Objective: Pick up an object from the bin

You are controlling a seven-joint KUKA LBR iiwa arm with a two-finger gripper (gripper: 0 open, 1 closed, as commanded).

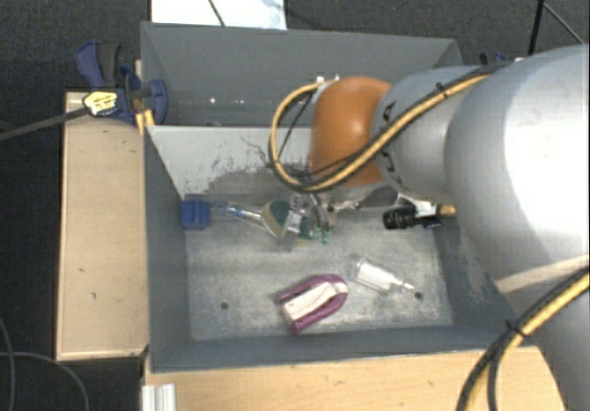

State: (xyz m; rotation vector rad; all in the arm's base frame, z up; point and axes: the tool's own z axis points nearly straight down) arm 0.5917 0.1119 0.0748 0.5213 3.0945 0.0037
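Tool point(312, 223) hangs low; black pen point(410, 216) beside it, purple pouch point(313, 299) near.

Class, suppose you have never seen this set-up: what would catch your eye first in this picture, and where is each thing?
The big silver arm with its orange cover dominates the right side, its gripper low over the middle of the grey bin, beside a blue-ended clear thing. Next comes the purple and white packet lying near the front wall, a small clear tube to its right.
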